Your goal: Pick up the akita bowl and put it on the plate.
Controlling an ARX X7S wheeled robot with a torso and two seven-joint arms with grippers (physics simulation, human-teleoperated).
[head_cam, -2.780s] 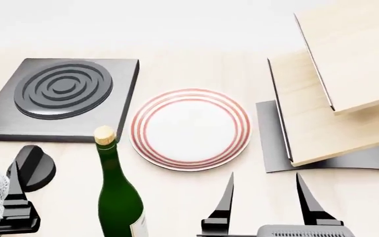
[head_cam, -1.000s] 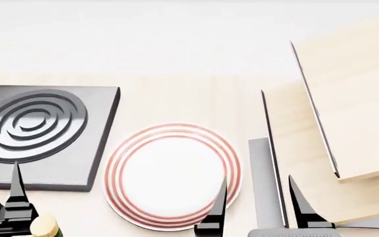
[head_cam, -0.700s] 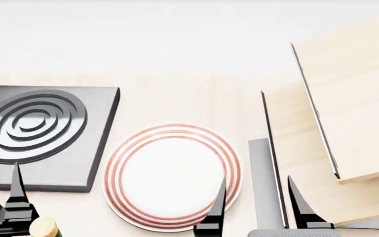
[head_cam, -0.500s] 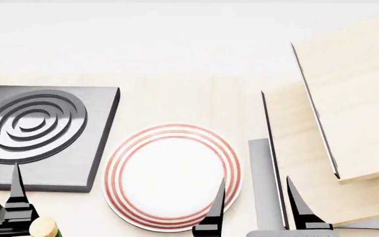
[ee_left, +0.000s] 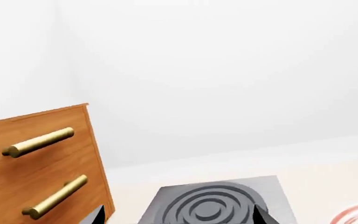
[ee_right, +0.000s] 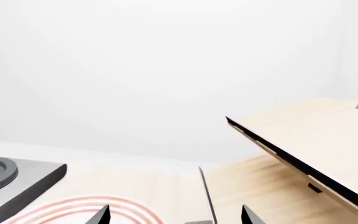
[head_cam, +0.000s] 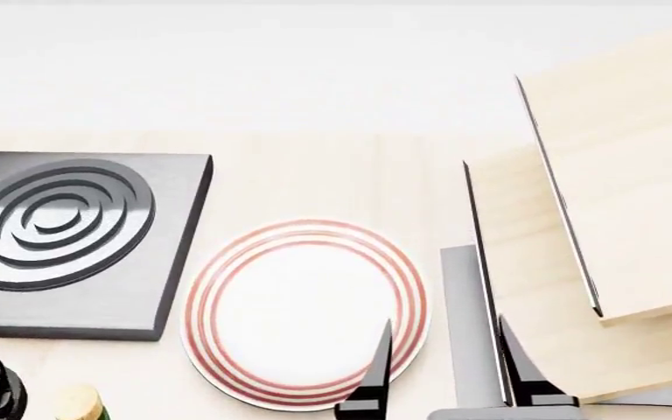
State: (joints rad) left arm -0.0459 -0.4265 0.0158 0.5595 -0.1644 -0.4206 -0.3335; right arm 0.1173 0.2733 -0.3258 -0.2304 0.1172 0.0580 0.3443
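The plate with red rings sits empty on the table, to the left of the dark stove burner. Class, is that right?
Not quite. The head view shows the plate lying empty on the table, but to the right of the stove burner, not its left.

The plate (head_cam: 304,312) lies flat and bare on the bench (head_cam: 312,175), flanked by the low stove burner (head_cam: 73,241) on its left and the tilted wooden rack (head_cam: 581,254) close on its right. Open bench stretches behind it; a corked bottle (head_cam: 77,404) stands near left.
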